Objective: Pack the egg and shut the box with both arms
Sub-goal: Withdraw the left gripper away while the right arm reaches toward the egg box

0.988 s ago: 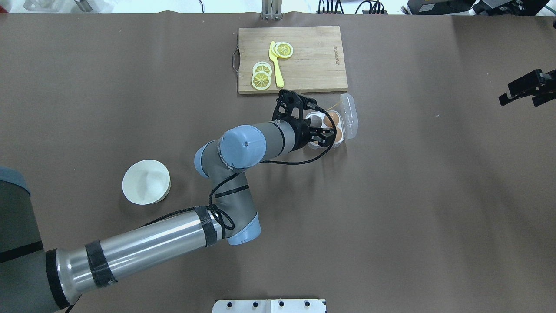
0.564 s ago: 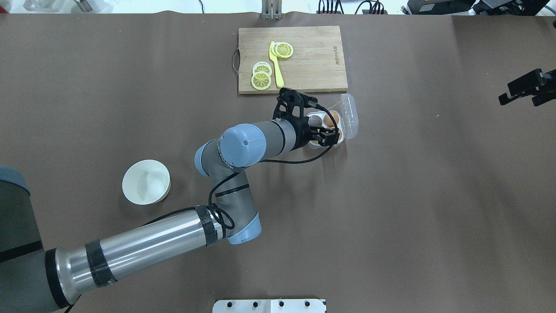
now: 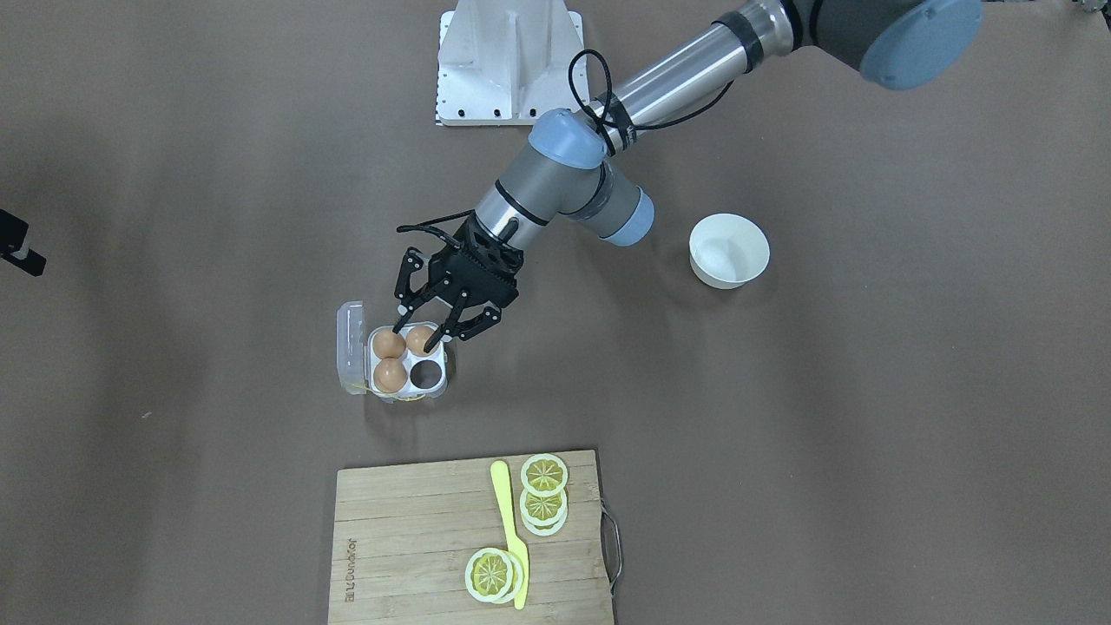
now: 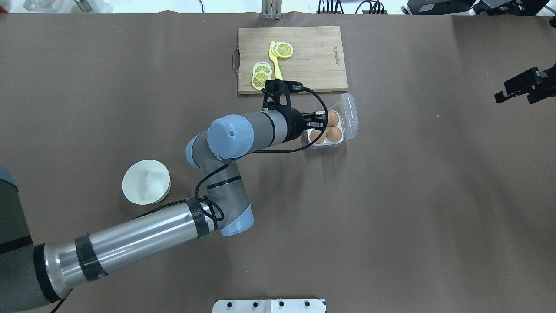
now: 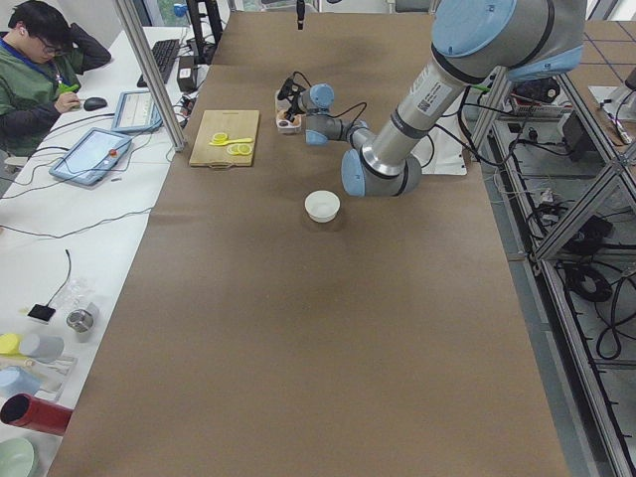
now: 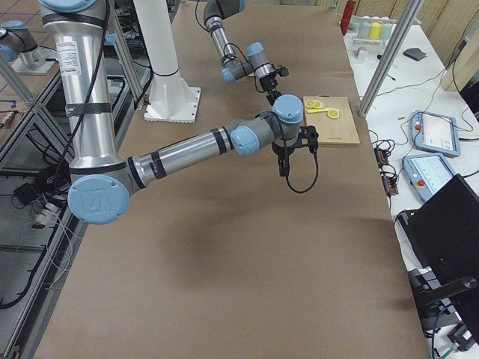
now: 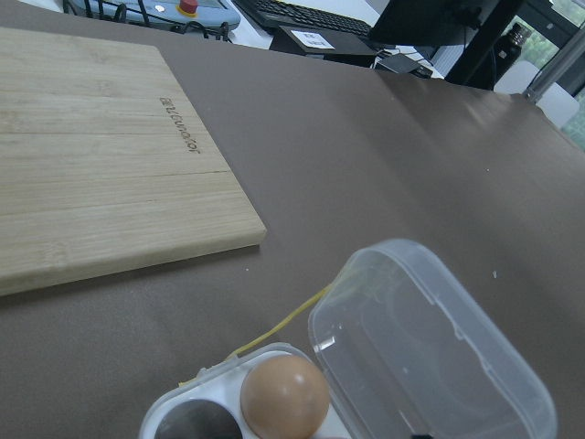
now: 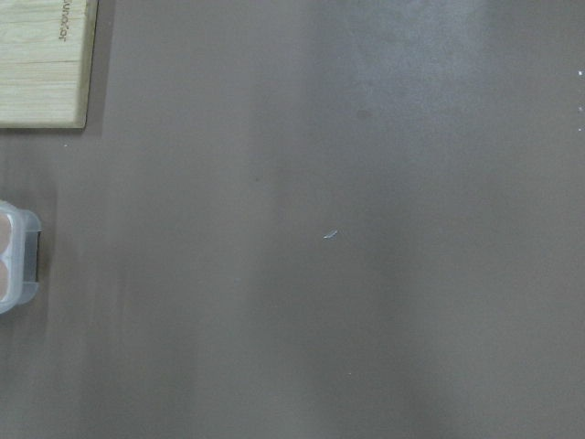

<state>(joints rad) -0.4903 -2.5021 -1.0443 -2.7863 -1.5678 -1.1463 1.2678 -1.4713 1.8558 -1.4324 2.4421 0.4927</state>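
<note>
The box (image 4: pixel 329 143) stands open just before the cutting board, its clear lid (image 4: pixel 350 114) folded out to the right. Three orange-brown eggs sit in its cells: the far right egg (image 4: pixel 333 118), the near right egg (image 4: pixel 334 134) and the near left egg (image 4: pixel 317 136). The fourth cell (image 3: pixel 426 373) is empty. My left gripper (image 4: pixel 320 121) is open and empty above the box's left side, its fingers (image 3: pixel 447 332) either side of the near left egg (image 3: pixel 421 338). The left wrist view shows one egg (image 7: pixel 284 395) and the lid (image 7: pixel 430 357). My right gripper (image 4: pixel 519 90) is open, far off at the right edge.
A wooden cutting board (image 4: pixel 304 65) with lemon slices (image 4: pixel 261 74) and a yellow knife (image 4: pixel 275 65) lies behind the box. A white bowl (image 4: pixel 146 181) stands at the near left. A white metal stand (image 4: pixel 269 305) is at the near edge.
My left gripper has risen a little above the box. A third egg now shows in the near left cell. The right gripper has barely shifted.
</note>
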